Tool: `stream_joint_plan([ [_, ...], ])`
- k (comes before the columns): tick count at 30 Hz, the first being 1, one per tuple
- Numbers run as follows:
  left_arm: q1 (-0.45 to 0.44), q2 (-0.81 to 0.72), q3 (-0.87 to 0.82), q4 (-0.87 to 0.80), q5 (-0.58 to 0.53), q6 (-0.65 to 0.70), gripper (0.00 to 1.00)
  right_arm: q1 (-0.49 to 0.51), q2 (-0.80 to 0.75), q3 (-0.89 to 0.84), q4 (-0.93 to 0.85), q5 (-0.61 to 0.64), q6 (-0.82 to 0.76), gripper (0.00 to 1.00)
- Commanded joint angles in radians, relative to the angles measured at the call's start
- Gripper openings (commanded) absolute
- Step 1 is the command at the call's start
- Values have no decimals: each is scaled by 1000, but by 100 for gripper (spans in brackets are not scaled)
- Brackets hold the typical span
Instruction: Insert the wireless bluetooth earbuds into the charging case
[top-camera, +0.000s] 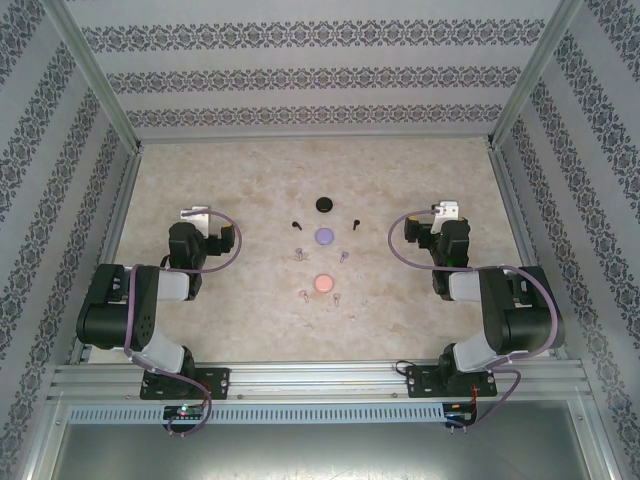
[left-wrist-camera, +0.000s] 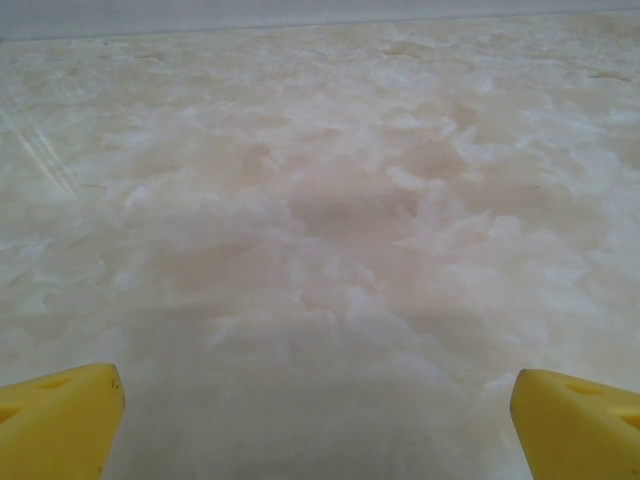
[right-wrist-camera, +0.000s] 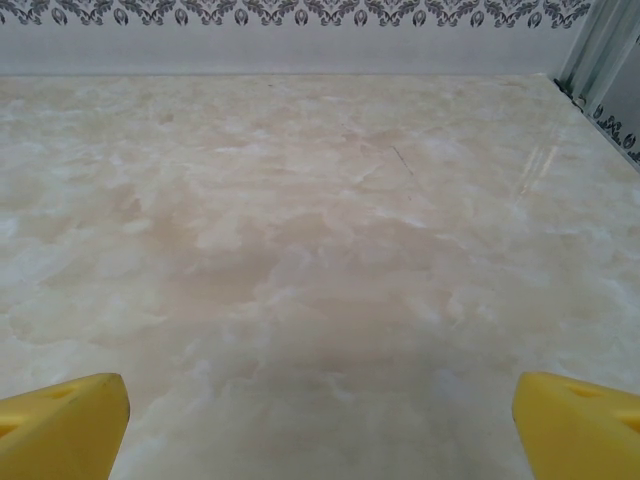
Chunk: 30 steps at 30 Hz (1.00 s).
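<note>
My left gripper (left-wrist-camera: 318, 405) is spread wide. On its wrist camera the yellow fingertips (left-wrist-camera: 60, 420) sit in the two bottom corners with bare marbled table (left-wrist-camera: 330, 200) between them, gripping nothing and touching nothing. My right gripper (right-wrist-camera: 320, 410) is just as wide, its yellow tips in the lower corners over open tabletop, and it holds nothing either. From overhead, the two grippers sit at mid-height of the frame, one left and one right, well apart from the parts in the centre.

The earbuds lie loose in the middle of the table, each pair flanking a round disc. The black pair (top-camera: 297, 222) sits to either side of the black disc (top-camera: 323, 204) and slightly below it. The pale purple pair (top-camera: 343, 256) is just below the purple disc (top-camera: 324, 236). The pinkish pair (top-camera: 304, 295) is at the lower sides of the pink-orange disc (top-camera: 323, 284). The buds are tiny, and I can't tell how each one is turned.
</note>
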Motion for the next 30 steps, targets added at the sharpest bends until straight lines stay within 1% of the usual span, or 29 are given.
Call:
stream_joint_plan([
  [1, 8, 6, 20, -6, 6, -14, 99, -5, -18, 7, 16, -10, 5, 98],
  [2, 7, -7, 31, -33, 6, -14, 99, -5, -33, 2, 13, 3, 10, 98],
  [3, 7, -30, 57, -98, 5, -14, 99, -5, -60, -3, 6, 21, 13, 98],
  [5, 7, -70, 118, -235, 4, -16, 99, -1, -137, -4, -61, 62, 20, 98],
  [7, 7, -105, 161, -334, -1, -14, 99, 6, -217, 0, -122, 100, 24, 98],
  [9, 5, -144, 201, -417, 5, -22, 99, 7, -308, 16, -235, 119, 60, 98],
  [11, -2, -184, 267, -549, 26, -42, 100, 4, -402, 67, -396, 112, 138, 98],
  [12, -8, -196, 305, -621, 28, -56, 99, 3, -441, 89, -471, 126, 202, 98],
  [13, -11, -209, 340, -693, 30, -83, 99, -2, -486, 105, -541, 161, 324, 98],
  [14, -15, -218, 368, -739, 34, -112, 99, -11, -522, 104, -575, 151, 399, 98],
  [16, -22, -249, 410, -828, 26, -210, 99, -41, -595, 89, -586, -8, 448, 98],
  [17, -24, -263, 424, -859, 32, -257, 99, -41, -616, 93, -604, -57, 461, 98],
  [20, -31, -302, 448, -931, 47, -409, 99, -30, -628, 167, -775, -206, 521, 98],
  [22, -32, -310, 463, -977, 103, -478, 99, 14, -593, 228, -912, -271, 528, 96],
  [23, -33, -307, 475, -999, 135, -503, 99, 45, -573, 256, -970, -275, 524, 95],
  [25, -36, -304, 478, -1020, 214, -537, 99, 144, -515, 317, -1095, -267, 511, 91],
  [26, -39, -307, 472, -1015, 235, -554, 99, 188, -487, 341, -1138, -257, 503, 89],
  [27, -45, -316, 465, -1009, 253, -564, 99, 247, -453, 370, -1187, -239, 493, 89],
  [30, -77, -343, 456, -1033, 240, -570, 99, 401, -343, 453, -1306, -178, 473, 89],
])
